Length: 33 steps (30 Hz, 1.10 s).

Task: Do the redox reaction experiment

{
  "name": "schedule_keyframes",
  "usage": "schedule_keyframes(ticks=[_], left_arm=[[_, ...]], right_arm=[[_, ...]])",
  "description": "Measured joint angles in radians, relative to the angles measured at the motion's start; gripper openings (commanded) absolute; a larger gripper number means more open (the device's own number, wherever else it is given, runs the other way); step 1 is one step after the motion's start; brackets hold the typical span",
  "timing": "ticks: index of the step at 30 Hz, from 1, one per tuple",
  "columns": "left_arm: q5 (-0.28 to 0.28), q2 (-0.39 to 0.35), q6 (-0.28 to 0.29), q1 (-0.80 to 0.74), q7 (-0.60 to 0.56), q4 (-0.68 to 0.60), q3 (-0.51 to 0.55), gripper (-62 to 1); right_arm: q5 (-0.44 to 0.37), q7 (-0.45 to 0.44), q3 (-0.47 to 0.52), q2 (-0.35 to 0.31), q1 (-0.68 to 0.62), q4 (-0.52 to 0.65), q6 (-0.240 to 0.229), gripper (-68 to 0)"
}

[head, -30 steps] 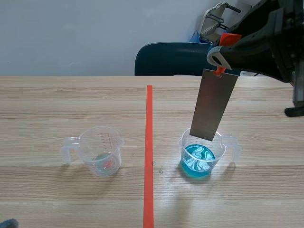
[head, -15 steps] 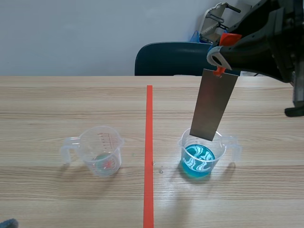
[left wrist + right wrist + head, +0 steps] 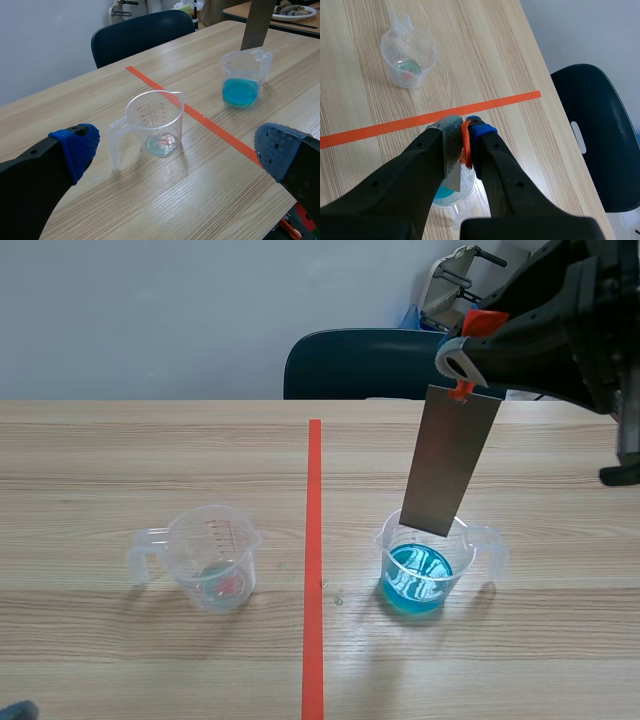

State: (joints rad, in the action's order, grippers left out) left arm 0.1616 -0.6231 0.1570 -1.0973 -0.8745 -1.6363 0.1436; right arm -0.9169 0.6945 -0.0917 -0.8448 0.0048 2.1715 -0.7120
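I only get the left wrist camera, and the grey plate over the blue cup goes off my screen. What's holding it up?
Observer: The right gripper is. It is shut on an orange clip at the top of the metal sheet.
Operator: Is it hanging straight?
Observer: No. The scene view shows it tilted, with its lower end leaning toward the orange tape line.
Operator: Is it dipped in the blue stuff?
Observer: Not as far as the scene view shows. Its lower edge is level with the rim of the blue cup, above the blue liquid.
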Motion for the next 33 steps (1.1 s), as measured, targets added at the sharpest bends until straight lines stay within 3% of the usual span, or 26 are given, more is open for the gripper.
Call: schedule_keyframes(ticks=[28,33], left_arm=[[0.000,0.000,0.000,0.000,0.000,0.000,0.000,1.4],[0.000,0.000,0.000,0.000,0.000,0.000,0.000,1.4]], right_arm=[[0.000,0.007,0.000,0.000,0.001,0.000,0.000,-66.9],[-0.002,0.006,-0.003,0.005,0.047,0.000,0.000,-66.9]])
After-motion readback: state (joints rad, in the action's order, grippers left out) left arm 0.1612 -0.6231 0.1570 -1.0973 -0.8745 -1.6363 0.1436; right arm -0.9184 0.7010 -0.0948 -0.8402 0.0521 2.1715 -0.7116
